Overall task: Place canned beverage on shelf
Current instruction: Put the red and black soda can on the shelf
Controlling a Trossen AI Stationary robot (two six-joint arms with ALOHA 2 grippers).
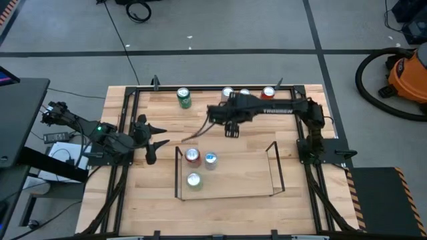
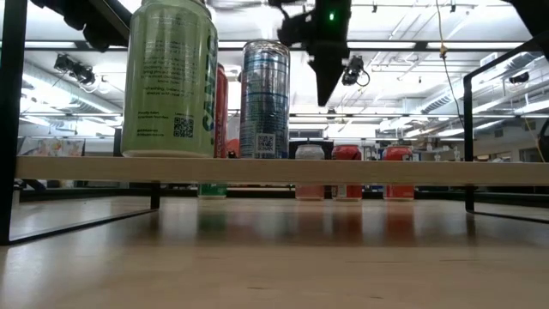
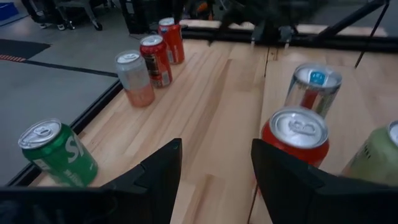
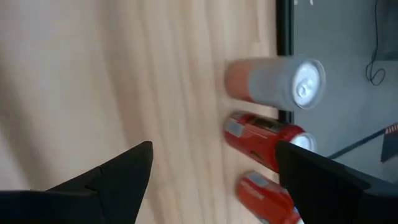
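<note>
- shelf (image 1: 277, 163) sits at the desk's near-middle; it holds three upright cans at its left end: a red can (image 1: 192, 157), a blue-silver can (image 1: 211, 159) and a pale green can (image 1: 193, 180). Its right side is open floor.
- right gripper (image 1: 231, 131) hovers between the far edge and the shelf, jaws apart, empty.
- Pick targets: silver-orange can (image 4: 273, 81) and two red cans (image 4: 264, 137), upright in a row at the far edge, just ahead of the right jaws.
- green can (image 1: 183, 98) stands alone, far-left.
- left gripper (image 1: 155, 143) waits by the shelf's left side, jaws apart, empty.
- Right arm is probably nearer the row.
</note>
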